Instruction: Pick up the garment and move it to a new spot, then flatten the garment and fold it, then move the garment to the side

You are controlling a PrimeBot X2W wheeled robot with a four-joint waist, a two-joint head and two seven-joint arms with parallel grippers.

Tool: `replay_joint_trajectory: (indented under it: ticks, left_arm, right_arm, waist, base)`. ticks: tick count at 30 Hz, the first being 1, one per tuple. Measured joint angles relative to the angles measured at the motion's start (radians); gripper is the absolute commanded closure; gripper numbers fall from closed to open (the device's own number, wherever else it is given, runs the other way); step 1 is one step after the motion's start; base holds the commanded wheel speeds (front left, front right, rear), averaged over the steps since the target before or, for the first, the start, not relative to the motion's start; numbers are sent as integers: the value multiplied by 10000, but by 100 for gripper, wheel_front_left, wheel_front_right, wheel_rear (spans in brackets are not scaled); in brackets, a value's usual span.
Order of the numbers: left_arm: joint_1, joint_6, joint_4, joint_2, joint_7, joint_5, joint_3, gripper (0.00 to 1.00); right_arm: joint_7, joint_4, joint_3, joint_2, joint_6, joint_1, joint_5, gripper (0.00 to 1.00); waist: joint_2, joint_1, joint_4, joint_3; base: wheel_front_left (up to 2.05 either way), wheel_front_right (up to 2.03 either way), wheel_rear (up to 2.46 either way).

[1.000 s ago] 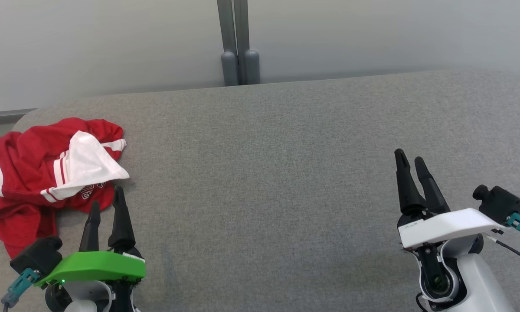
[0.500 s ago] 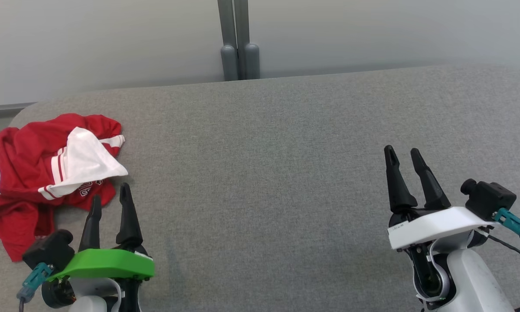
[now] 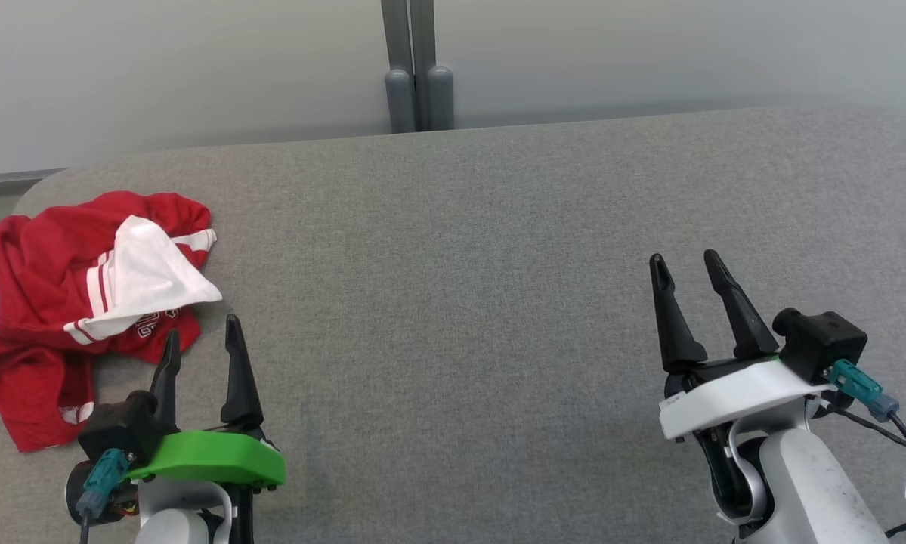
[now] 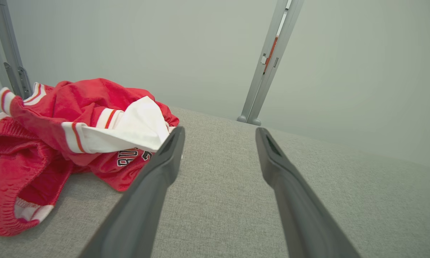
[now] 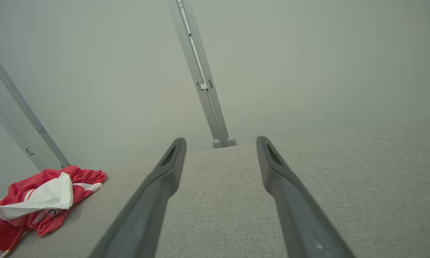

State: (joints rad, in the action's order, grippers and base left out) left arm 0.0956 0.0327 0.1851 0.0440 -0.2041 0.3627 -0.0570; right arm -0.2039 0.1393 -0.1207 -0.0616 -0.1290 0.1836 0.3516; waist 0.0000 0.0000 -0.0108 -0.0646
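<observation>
Red-and-white crumpled cloth garment (image 3: 82,302) lies far left on your grey fabric surface (image 3: 460,264), just beyond and left of your left gripper (image 3: 202,329), jaws apart and empty; your right gripper (image 3: 684,258), likewise apart, sits well away.

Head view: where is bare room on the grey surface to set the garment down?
Free: the broad middle of the grey fabric surface, between the open left gripper and open right gripper, back to the two grey posts at its far edge. Also bare right of the right gripper. Crowded: the left end, where the crumpled red-and-white garment lies beside the left gripper.
</observation>
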Motion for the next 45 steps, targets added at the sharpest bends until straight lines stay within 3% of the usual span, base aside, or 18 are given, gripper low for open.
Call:
replay_joint_trajectory:
  ticks: [13, 24, 45]
  left_arm:
    - [85, 161, 138, 12, -257, -1198, -73, 0]
    - [100, -73, -226, 21, -447, -1931, -130, 0]
    - [101, -240, -58, 27, -602, -2276, -159, 0]
  right_arm:
    - [-259, 435, 115, 15, -13, 169, -1436, 0]
    - [-449, 454, 194, 90, -13, 273, -2213, 0]
    - [-589, 723, 399, 115, -15, 324, -2389, 0]
  waist:
    - [0, 0, -14, -91]
    - [0, 0, 23, -160]
    - [0, 0, 20, -214]
  base:
    - [0, 0, 0]
    - [0, 0, 0]
    - [0, 0, 0]
